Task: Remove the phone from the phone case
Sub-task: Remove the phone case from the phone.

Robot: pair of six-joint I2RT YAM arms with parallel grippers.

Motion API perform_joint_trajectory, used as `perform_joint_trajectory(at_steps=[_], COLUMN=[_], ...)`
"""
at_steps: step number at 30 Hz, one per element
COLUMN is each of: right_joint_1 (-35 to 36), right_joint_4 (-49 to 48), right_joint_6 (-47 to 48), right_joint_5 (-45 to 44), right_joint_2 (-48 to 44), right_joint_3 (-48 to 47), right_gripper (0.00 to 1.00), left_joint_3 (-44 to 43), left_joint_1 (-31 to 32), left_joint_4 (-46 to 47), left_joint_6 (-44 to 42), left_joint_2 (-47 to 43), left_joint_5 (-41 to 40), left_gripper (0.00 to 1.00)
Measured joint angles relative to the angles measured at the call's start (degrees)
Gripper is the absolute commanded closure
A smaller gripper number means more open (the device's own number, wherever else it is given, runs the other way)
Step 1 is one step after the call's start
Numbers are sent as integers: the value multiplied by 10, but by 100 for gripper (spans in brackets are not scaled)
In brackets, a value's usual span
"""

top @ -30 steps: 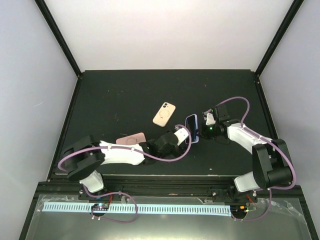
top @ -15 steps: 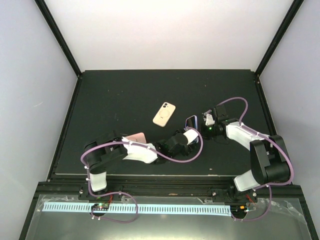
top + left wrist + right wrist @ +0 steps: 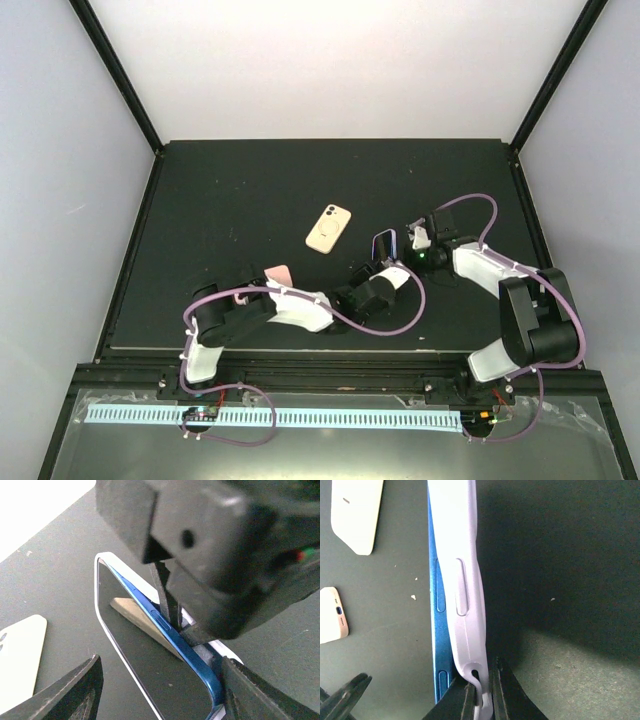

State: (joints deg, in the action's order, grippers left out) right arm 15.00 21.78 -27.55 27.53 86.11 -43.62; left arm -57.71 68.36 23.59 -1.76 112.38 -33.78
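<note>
- Top view: the blue glass-fronted phone [image 3: 384, 243] stands on its long edge on the black worktop [image 3: 250, 190], between the two arms. It is partly out of its pale lilac flexible case. The right claw [image 3: 413, 252] is at its right side and the left claw [image 3: 388, 277] at its near side. A cream hard-shell case [image 3: 329, 228] lies apart to the left.
- Left wrist view: the left claw is released, its fingers spread either side of the phone and apparently not touching it. The glossy screen and smooth metal rim look slippery and breakable, so I would grip the phone's flat faces gently rather than its edges.
- Right wrist view: the right claw [image 3: 481, 692] is clenched on the thin rim of the case [image 3: 460, 555]. The rim looks soft enough to flex and peel. The phone's blue edge [image 3: 439, 630] already shows beside it, so the phone body is probably rigid and light.
</note>
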Motion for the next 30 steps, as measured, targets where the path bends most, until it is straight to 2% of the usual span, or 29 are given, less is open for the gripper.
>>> perform_joint_trajectory(at_steps=[7, 11, 13, 21, 30], right_joint_1=[-5, -6, -6, -8, 20], right_joint_4=[-2, -8, -12, -13, 9], right_joint_6=[0, -1, -4, -23, 3], right_joint_5=[3, 15, 17, 14, 12], right_joint_2=[0, 0, -1, -14, -22], right_joint_3=[0, 0, -1, -1, -11], right_gripper=[99, 99, 99, 99, 99], left_joint_3=[-32, -32, -32, -20, 83], left_joint_1=[28, 33, 34, 33, 29], left_joint_4=[-7, -6, -6, 33, 131], left_joint_6=[-32, -39, -40, -33, -21], left_joint_2=[33, 37, 37, 34, -26], left_joint_5=[-80, -92, -100, -131, -95], left_gripper=[65, 89, 98, 99, 98])
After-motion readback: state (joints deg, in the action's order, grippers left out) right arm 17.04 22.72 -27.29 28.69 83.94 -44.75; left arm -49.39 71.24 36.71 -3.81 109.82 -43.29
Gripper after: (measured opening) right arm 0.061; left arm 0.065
